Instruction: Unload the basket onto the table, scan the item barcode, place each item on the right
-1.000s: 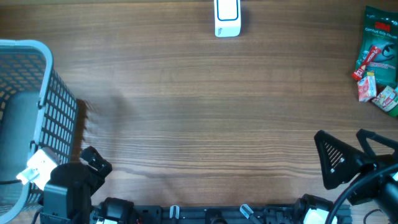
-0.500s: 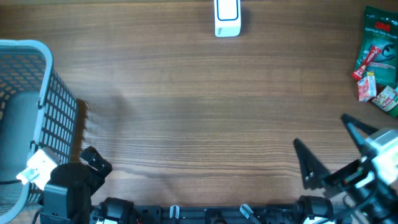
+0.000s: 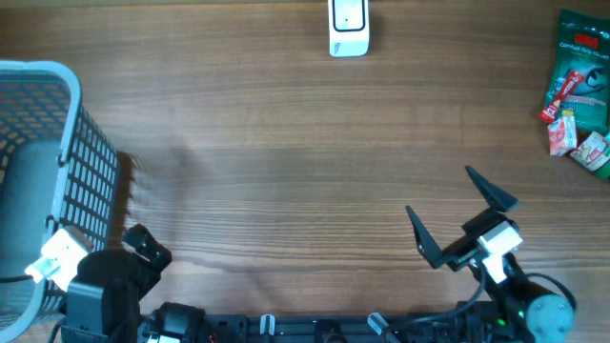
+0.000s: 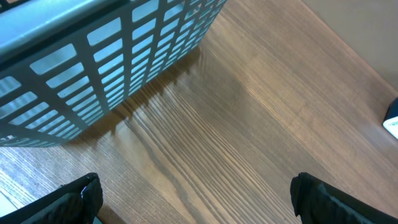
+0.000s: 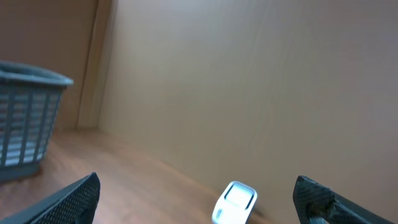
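- Found the item packet (image 3: 579, 67), green, lying flat at the far right edge of the table (image 3: 286, 162), with small red-and-white packs (image 3: 572, 135) just beside it and neither arm touching it.
- Spotted the white scanner (image 3: 348, 27) at the far edge, mid-table, well apart from the item packet.
- Noted the right gripper (image 3: 438, 189) near the front right, fingers spread wide, grasping nothing, pointed toward the scanner.
- Noted the left gripper (image 4: 196, 202) just beside the grey basket (image 3: 71, 143) at the front left, likewise spread wide and empty.
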